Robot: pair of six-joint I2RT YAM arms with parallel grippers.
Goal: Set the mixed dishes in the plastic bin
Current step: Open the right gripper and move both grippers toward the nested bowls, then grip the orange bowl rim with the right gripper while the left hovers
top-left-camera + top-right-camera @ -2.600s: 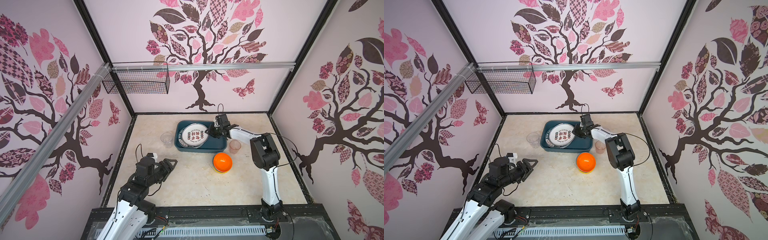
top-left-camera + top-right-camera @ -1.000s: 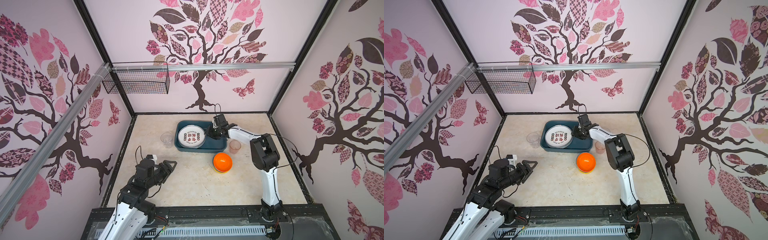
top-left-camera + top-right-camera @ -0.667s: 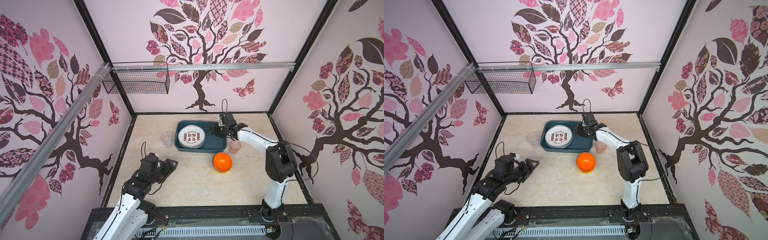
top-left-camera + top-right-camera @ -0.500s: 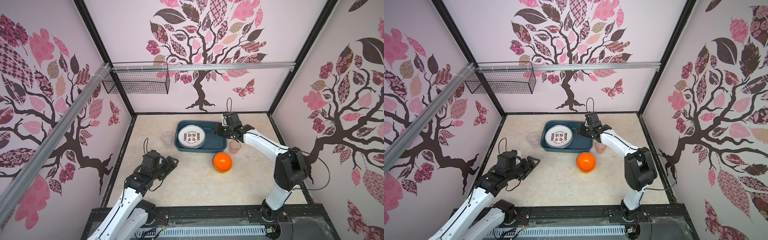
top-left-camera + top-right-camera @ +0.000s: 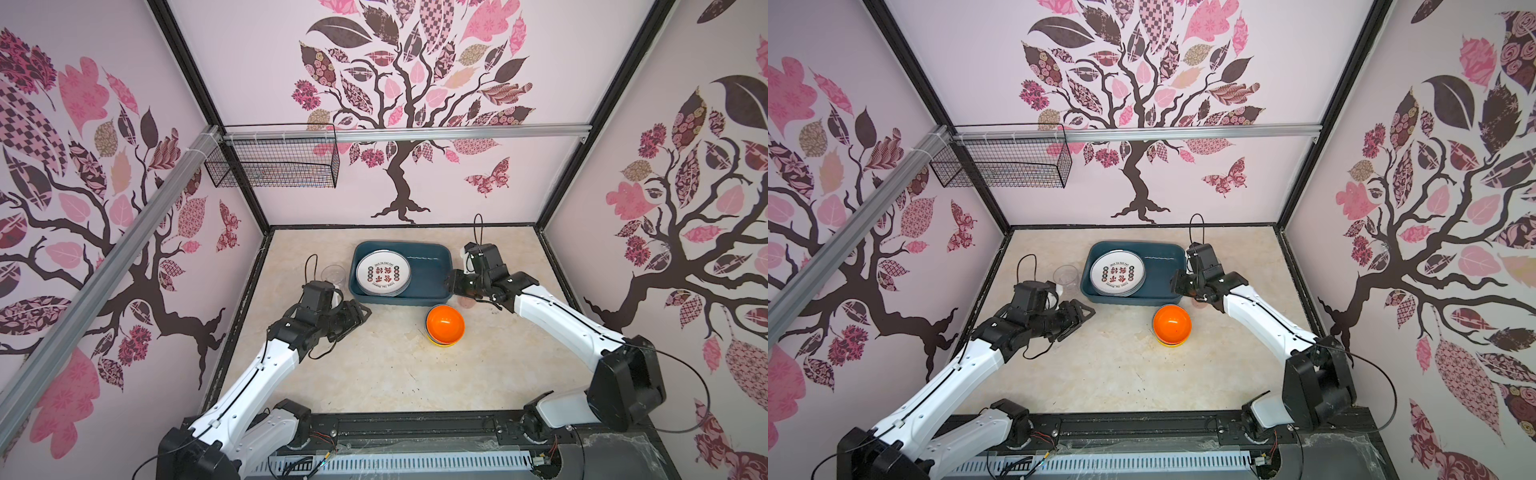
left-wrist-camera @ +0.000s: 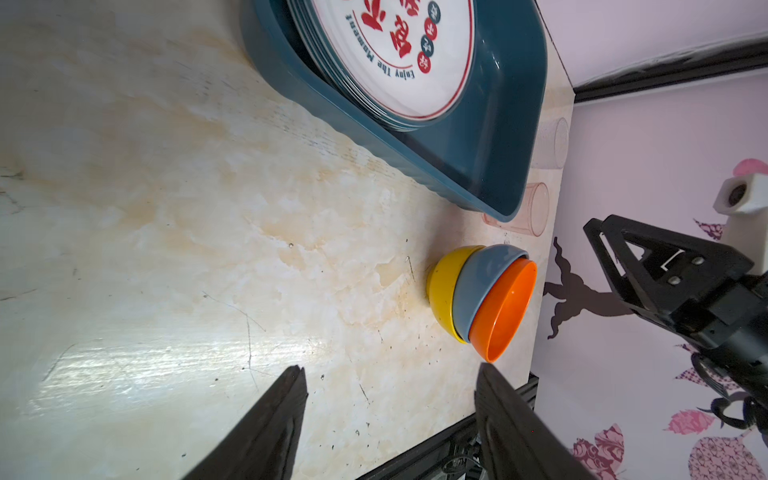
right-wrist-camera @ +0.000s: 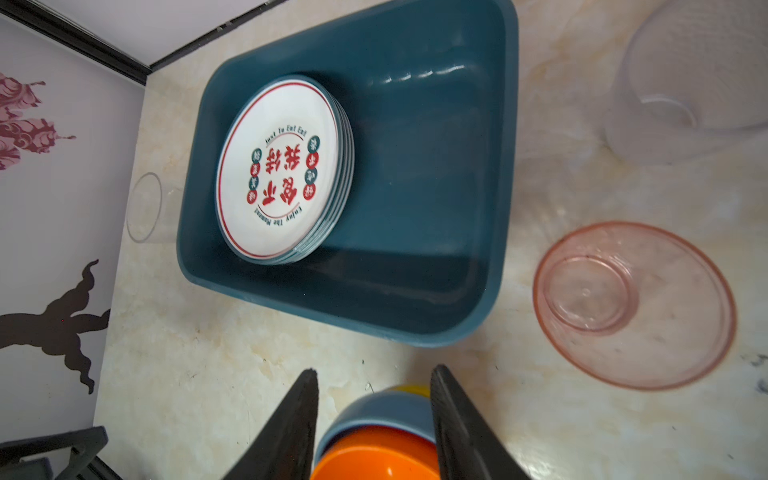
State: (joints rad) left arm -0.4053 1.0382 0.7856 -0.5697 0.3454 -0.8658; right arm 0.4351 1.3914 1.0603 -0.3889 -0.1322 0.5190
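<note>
The plastic bin [image 5: 430,272] [image 5: 1163,278] sits at the back middle of the table. A stack of white printed plates [image 5: 383,272] [image 7: 282,170] lies flat in its left half. Nested orange, blue and yellow bowls [image 5: 445,324] [image 6: 478,286] stand in front of its right corner. A clear cup [image 5: 333,274] stands left of the bin. A pinkish cup [image 7: 631,303] and another clear cup [image 7: 698,83] stand to its right. My right gripper [image 5: 452,284] [image 7: 374,374] hangs open and empty above the bin's near right corner. My left gripper [image 5: 360,312] [image 6: 390,374] is open and empty, in front of the bin's left corner.
A black wire basket [image 5: 274,162] hangs from the rail on the back wall at the upper left. Patterned walls close in the table on three sides. A black frame [image 5: 415,419] runs along the front edge. Bare tabletop lies between the bowls and the left gripper.
My right gripper has drawn back from over the plates to the bin's right corner, its elbow swinging out right. My left arm has reached forward toward the bin. The top plate, raised at its right edge before, now lies flat.
</note>
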